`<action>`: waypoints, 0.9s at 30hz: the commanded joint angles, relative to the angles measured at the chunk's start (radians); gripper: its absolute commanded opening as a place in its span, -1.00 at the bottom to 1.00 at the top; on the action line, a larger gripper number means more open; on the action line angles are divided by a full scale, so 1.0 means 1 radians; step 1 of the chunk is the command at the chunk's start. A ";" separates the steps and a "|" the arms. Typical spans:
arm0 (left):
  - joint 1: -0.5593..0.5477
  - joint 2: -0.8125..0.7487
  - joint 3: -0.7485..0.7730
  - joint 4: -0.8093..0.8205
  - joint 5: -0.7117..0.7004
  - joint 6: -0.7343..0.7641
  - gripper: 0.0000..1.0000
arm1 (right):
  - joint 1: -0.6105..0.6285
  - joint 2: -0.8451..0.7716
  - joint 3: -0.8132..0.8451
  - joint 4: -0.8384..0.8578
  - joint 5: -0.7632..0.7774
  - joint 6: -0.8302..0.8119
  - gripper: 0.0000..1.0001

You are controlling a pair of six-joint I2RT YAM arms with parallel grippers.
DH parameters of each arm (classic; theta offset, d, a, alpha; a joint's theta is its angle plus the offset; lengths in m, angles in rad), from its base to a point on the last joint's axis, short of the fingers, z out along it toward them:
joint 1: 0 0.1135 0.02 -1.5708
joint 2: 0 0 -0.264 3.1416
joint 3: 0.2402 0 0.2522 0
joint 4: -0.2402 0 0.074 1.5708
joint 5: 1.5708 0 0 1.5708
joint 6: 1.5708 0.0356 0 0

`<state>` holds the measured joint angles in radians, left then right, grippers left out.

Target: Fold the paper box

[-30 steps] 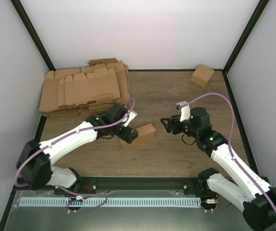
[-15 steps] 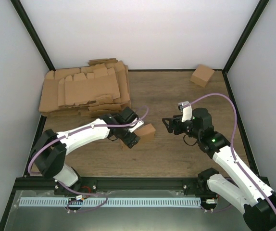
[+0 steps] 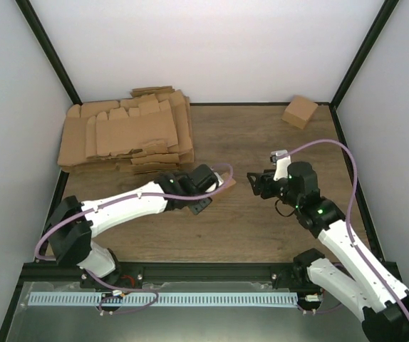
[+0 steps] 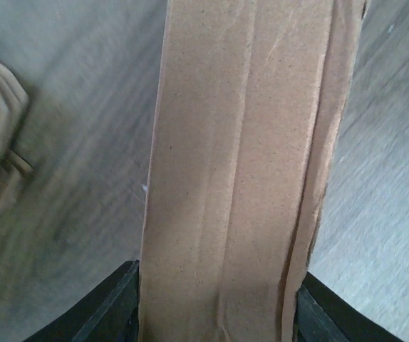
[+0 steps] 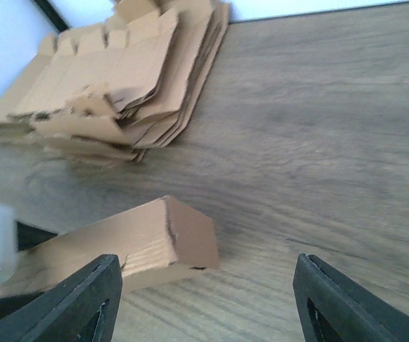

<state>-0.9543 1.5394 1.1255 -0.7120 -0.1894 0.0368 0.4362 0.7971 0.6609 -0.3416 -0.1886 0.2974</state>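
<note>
The paper box is folded into an oblong brown carton lying on the wooden table just left of centre. My left gripper covers most of it from above. In the left wrist view the carton fills the gap and both black fingers press its sides, so the gripper is shut on it. My right gripper hovers just right of the carton's end, jaws wide apart. In the right wrist view the carton's closed end lies ahead of the left finger, with nothing between the jaws.
A thick pile of flat cardboard blanks lies at the back left, also in the right wrist view. A small cube-like carton sits in the back right corner. Black frame rails and white walls bound the table.
My left gripper has slid right over the carton and its jaws have closed in on the carton's sides. The right gripper has shifted slightly right and back, still open.
</note>
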 commanded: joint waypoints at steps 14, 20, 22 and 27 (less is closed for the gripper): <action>-0.215 0.446 0.471 0.062 -0.093 -0.272 1.00 | 0.004 -0.224 0.105 -0.153 0.457 0.109 0.72; -0.167 0.325 0.407 0.156 0.225 -0.360 1.00 | 0.004 -0.226 0.098 -0.172 0.457 0.149 0.72; -0.119 0.245 0.335 0.213 0.298 -0.407 1.00 | 0.004 -0.222 0.092 -0.170 0.428 0.157 0.68; 0.057 -0.006 0.115 0.310 0.428 -0.521 1.00 | 0.004 -0.135 0.053 -0.111 0.183 0.153 0.56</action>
<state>-1.0210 1.6924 1.3567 -0.4976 0.0868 -0.3683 0.4355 0.5976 0.7136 -0.4904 0.1764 0.4347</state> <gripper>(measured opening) 0.999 0.794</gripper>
